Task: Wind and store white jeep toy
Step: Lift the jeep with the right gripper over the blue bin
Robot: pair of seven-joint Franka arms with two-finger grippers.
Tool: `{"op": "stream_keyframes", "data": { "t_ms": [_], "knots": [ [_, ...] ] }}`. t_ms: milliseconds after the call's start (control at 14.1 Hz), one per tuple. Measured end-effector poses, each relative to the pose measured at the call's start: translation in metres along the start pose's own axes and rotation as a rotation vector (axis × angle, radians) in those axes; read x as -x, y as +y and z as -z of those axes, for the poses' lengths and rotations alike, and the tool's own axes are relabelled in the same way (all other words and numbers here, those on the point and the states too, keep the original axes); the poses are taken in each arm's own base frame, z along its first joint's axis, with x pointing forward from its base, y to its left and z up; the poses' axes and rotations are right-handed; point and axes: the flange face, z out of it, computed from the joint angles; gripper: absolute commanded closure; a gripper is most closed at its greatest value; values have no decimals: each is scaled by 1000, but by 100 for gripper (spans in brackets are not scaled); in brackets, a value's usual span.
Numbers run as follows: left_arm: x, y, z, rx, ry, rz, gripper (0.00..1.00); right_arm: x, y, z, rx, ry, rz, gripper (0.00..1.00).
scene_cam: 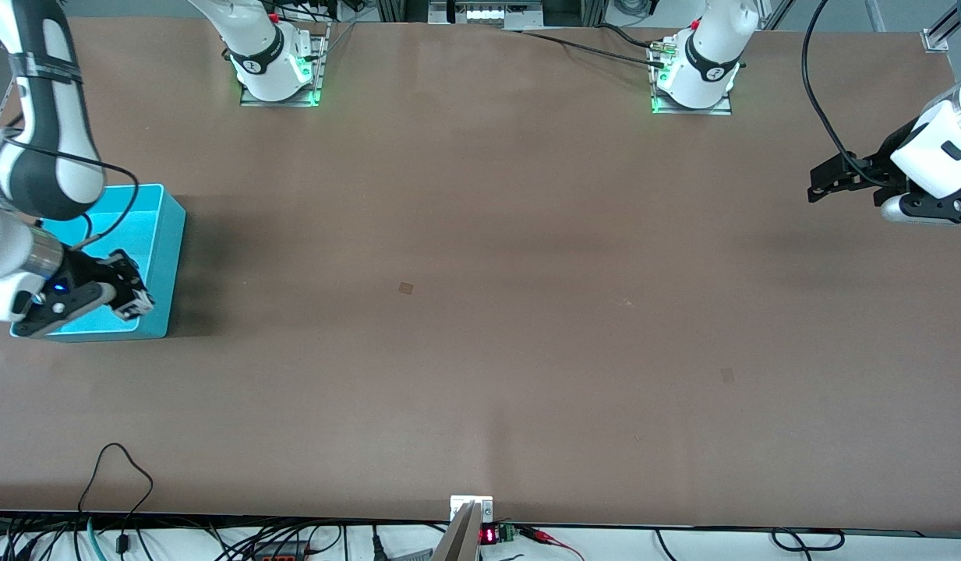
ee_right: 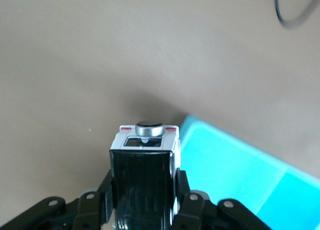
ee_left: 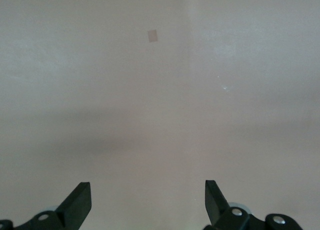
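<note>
A wide, matte brown table (scene_cam: 480, 312) fills the front view, marked by two small darker square patches (scene_cam: 406, 287), one near its middle and one toward the left arm's end. Cables (scene_cam: 215, 538) are strung along the edge nearest the front camera, beside a small red digital readout (scene_cam: 488, 535). Both arm bases are lit green at the top of that view.

A rectangular cyan plastic bin (scene_cam: 157, 234) is set at the right arm's end of the table. The right gripper (scene_cam: 133, 292) is held over the bin's corner nearest the front camera, clenched on the white jeep toy (ee_right: 145, 175), a tiny white toy car with a black ribbed roof panel and a spare wheel at its end. In the right wrist view, the toy is seen above the bin's edge.

The left gripper (ee_left: 148, 202) is kept waiting above bare table at the left arm's end, its fingers (ee_left: 77, 200) spread apart and grasping nothing.
</note>
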Motion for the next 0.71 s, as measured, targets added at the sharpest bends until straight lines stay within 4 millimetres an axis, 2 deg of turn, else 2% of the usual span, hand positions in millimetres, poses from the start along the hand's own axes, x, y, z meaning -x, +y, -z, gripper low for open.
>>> {"op": "stream_keyframes", "data": {
  "t_ms": [426, 568, 710],
  "knots": [
    [0, 1, 0, 0, 1, -2, 0, 76, 59, -40, -51, -89, -238, 100],
    [0, 3, 0, 0, 1, -5, 0, 94, 74, -54, -59, -94, -275, 100],
    [1, 3, 0, 0, -7, -5, 0, 104, 83, -72, -52, -85, -298, 100]
  ]
}}
